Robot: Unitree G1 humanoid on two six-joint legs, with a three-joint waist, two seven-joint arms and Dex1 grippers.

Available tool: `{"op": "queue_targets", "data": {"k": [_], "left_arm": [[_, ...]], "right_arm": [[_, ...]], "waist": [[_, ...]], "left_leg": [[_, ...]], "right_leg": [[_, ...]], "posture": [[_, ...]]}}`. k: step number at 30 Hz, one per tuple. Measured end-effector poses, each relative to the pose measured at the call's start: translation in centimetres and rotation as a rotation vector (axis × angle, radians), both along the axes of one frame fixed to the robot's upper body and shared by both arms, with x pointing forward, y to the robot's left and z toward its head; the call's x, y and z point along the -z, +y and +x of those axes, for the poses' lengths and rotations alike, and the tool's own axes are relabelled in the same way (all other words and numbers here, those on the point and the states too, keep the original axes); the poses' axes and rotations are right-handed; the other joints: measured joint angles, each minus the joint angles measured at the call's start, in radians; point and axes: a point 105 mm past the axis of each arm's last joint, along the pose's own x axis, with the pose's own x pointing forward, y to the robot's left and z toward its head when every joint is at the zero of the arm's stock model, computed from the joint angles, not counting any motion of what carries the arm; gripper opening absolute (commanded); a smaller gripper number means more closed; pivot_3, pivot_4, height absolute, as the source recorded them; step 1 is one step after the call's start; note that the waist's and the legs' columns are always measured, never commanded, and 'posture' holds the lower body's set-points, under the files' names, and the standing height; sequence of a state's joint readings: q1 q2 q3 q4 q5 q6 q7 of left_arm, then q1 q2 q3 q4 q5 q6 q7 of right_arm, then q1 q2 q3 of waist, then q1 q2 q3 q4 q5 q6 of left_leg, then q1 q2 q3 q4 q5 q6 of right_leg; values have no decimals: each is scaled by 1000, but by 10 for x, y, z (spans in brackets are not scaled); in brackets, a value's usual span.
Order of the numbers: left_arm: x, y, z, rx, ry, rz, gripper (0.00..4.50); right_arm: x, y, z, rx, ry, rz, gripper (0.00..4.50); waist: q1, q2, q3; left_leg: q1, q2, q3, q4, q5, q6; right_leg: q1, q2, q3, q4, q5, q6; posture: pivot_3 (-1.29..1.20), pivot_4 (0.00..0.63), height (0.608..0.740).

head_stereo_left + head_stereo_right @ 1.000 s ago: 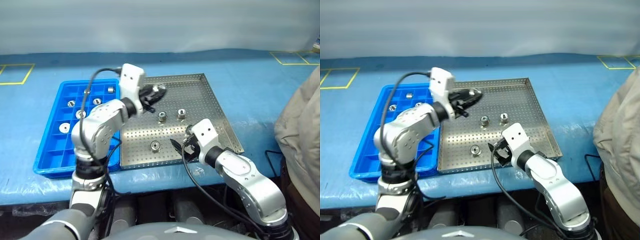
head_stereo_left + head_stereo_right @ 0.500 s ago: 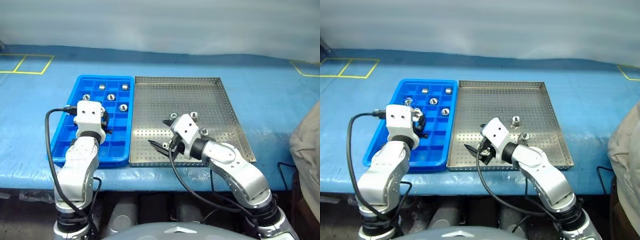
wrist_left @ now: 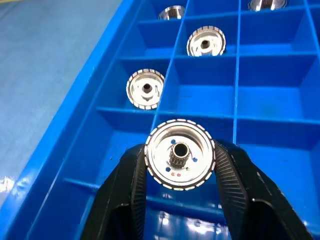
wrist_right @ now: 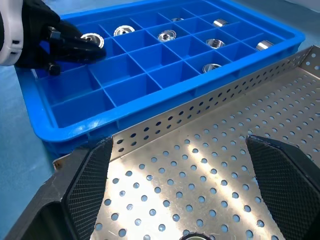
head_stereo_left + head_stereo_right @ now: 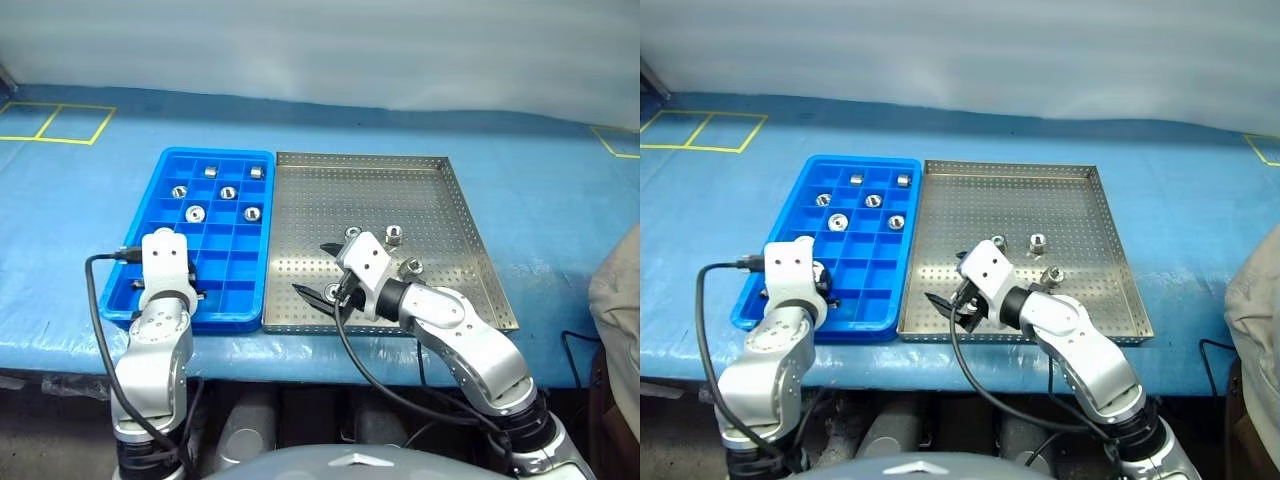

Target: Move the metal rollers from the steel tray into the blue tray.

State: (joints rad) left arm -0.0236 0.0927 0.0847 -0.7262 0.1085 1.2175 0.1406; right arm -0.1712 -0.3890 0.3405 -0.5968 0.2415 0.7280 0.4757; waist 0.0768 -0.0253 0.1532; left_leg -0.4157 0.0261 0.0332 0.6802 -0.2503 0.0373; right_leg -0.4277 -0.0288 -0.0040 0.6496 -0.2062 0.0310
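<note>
The blue tray [image 5: 150, 290] lies left of the steel tray [image 5: 440, 190], edge to edge. Several metal rollers [image 5: 228, 193] rest in its far compartments. Four more rollers [image 5: 394, 234] lie on the steel tray's perforated floor. My left gripper [image 3: 180, 165] is shut on a roller [image 3: 180, 150], held face-up just over a near-left compartment of the blue tray. That held roller [image 4: 92, 40] also appears in the right wrist view. Low over the steel tray's near-left part, my right gripper [image 5: 318, 270] stands open and holds nothing. A roller [image 4: 195, 236] lies close beneath it.
Both trays sit on a blue-covered table [image 5: 560, 200] with yellow taped squares [image 5: 55, 122] at the far left. Someone's beige clothing [image 5: 618, 300] shows at the right edge. The near compartments of the blue tray hold nothing.
My left arm swung from above the steel tray's far side to the near left of the blue tray and sank, roller still gripped. The right gripper shifted slightly left. The camera also turned.
</note>
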Motion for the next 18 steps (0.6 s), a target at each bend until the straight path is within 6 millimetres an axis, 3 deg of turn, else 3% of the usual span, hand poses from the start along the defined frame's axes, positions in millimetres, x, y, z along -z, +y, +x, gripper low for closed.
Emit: {"op": "queue_targets", "data": {"k": [5, 8, 11, 13, 15, 18], "left_arm": [[-5, 2, 0, -6, -5, -19, 3350], [-24, -6, 14, 63, -80, -16, 4333], [-67, -25, 37, 228, -240, -7, 4333], [-82, -43, 43, 356, -284, -36, 4333], [-78, -69, 45, 560, -236, -99, 4333], [-50, -102, 36, 848, -43, -147, 4333]], "right_arm": [[4, -3, -1, 25, 13, -3, 4500], [5, -6, -1, 46, 19, -2, 4500], [2, -19, -1, 103, 6, -10, 4500], [3, -30, 0, 150, 5, -25, 4500], [6, -46, 0, 219, 13, -46, 4500], [10, -67, -4, 305, 31, -82, 4500]], "waist": [[-3, 0, 0], [4, 0, 0], [3, 0, 0], [-6, 0, 0], [-15, 1, 0], [-38, 1, 0]], "left_leg": [[0, 0, -1, -1, 0, 0], [-2, 0, -2, 0, 0, 0], [-2, 0, -2, 0, 0, 0], [-2, 0, -1, 0, 0, 0], [-2, 0, -1, 0, -2, 1], [-3, 0, -1, -1, -2, 1]], "right_leg": [[0, 0, -1, -1, 0, 0], [0, 0, -3, -2, 0, 0], [1, -1, -4, -3, 0, 0], [1, -1, -3, -5, 1, 0], [1, -1, -3, -5, 1, -2], [0, -1, -3, -5, 1, -3]], "posture": [[175, 150, 740], [140, 150, 740], [109, 150, 740], [60, 150, 740], [22, 150, 740], [-10, 150, 740]]}}
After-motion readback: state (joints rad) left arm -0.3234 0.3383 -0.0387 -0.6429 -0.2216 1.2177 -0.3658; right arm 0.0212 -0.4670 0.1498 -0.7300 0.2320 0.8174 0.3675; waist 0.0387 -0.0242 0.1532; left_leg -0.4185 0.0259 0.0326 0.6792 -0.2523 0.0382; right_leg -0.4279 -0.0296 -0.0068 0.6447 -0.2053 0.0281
